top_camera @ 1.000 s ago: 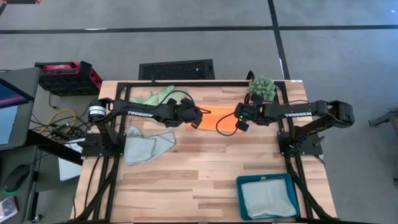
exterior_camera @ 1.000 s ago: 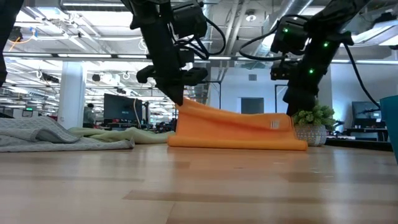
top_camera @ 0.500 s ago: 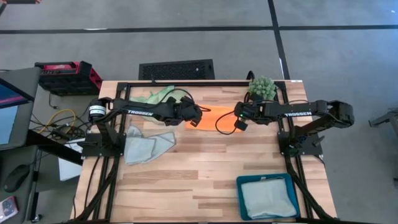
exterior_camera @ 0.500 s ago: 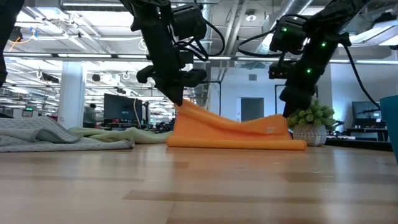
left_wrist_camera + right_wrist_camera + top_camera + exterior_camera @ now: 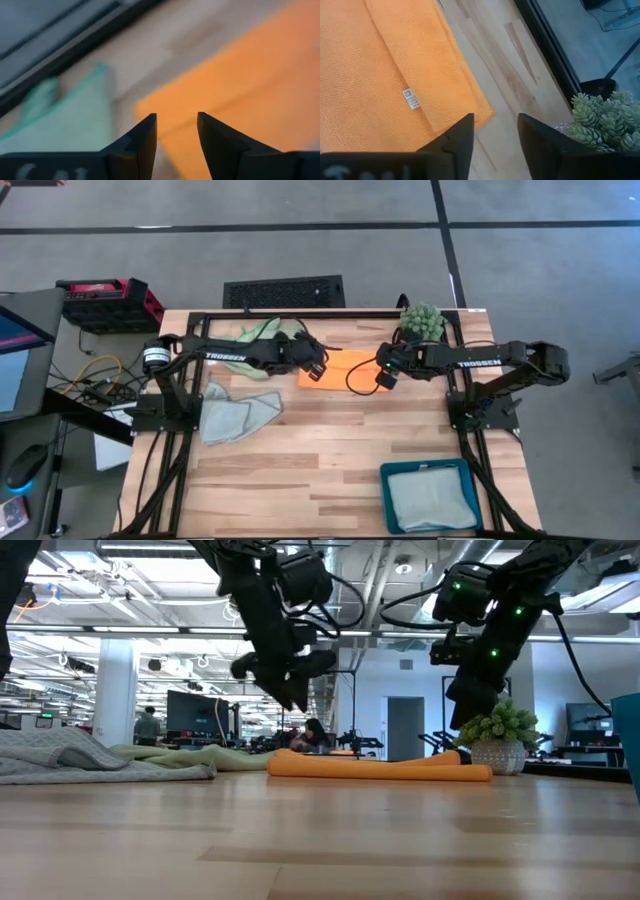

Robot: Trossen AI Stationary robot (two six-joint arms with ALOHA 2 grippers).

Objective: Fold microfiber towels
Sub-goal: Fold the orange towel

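Presently the orange towel [image 5: 345,367] is lying flat and doubled over near the far edge of the table [image 5: 300,460], between the two arms. The left end effector [image 5: 318,370] is hanging just above the towel's one end with its fingers standing apart and holding nothing; the right end effector [image 5: 384,372] is hovering over the opposite end, likewise parted and empty, with the towel's small label showing below it in the right wrist view. Judging by the layered edge, one fold of this cloth is looking done, though whether a second fold is wanted I cannot say. One pale towel [image 5: 430,500] is sitting folded in the teal tray [image 5: 386,480] at the near right corner. Two are waiting: a light green towel [image 5: 245,335] is lying crumpled by the far left edge, and a blue-grey towel [image 5: 235,410] is lying rumpled near the left arm's base. So roughly half the work is appearing finished. The table is showing pale wood planks inside a black frame, with a spiky green plant [image 5: 421,320] standing at the far right corner. Beyond it, an open workshop with monitors and ceiling pipes is showing; a person seems to be sitting far behind, too small to be sure.
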